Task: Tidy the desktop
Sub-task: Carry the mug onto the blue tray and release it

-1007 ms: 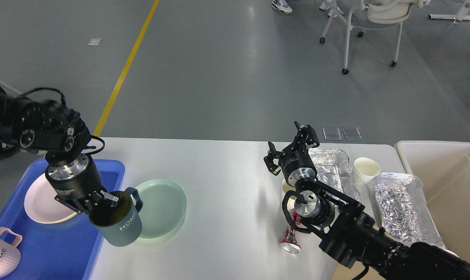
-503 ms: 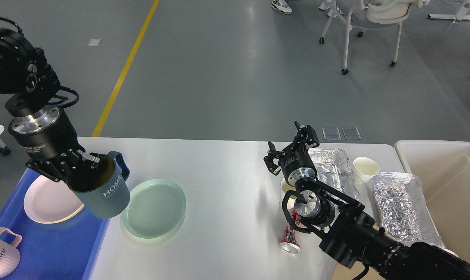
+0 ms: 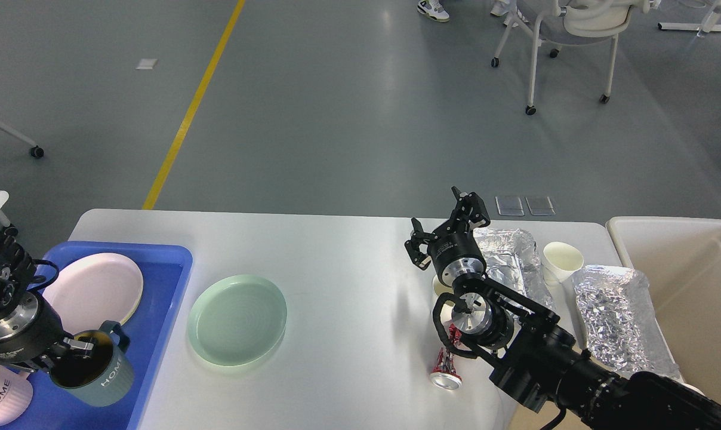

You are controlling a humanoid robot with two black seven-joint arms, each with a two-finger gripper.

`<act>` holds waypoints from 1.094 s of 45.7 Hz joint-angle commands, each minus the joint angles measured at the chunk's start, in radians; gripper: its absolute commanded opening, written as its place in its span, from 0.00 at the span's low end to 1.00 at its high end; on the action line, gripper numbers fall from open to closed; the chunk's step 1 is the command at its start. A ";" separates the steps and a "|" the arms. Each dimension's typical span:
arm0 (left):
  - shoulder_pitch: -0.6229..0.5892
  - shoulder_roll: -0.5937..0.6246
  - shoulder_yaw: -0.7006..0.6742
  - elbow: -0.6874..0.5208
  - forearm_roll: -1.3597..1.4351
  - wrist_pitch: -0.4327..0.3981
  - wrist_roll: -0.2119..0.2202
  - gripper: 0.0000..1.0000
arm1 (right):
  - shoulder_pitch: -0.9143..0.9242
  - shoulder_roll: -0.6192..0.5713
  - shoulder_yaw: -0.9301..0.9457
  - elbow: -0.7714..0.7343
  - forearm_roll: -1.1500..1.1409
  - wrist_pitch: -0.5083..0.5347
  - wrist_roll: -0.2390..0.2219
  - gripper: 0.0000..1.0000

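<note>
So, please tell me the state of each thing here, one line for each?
left gripper: shut on grey-blue mug
grey-blue mug: upright, over blue tray
right gripper: open, holding nothing
green plate: on desktop, bare
red can: lying crushed
paper cup: upright, looks empty

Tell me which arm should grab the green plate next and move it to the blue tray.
Left, probably. The left tool is over the blue tray, beside the green plate, though shut on the teal mug, which it must release first. The right tool is open but far across the desktop.
</note>
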 commanded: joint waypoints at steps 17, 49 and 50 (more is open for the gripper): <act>0.207 0.020 -0.017 0.202 -0.003 0.027 0.000 0.01 | 0.000 -0.001 0.000 0.000 0.000 0.000 0.000 1.00; 0.223 0.031 -0.086 0.313 -0.005 0.027 0.000 0.85 | 0.000 0.001 0.000 0.000 0.000 0.000 0.000 1.00; 0.221 0.033 -0.086 0.313 -0.005 0.024 0.000 0.87 | 0.000 0.001 0.000 0.000 0.000 0.000 0.000 1.00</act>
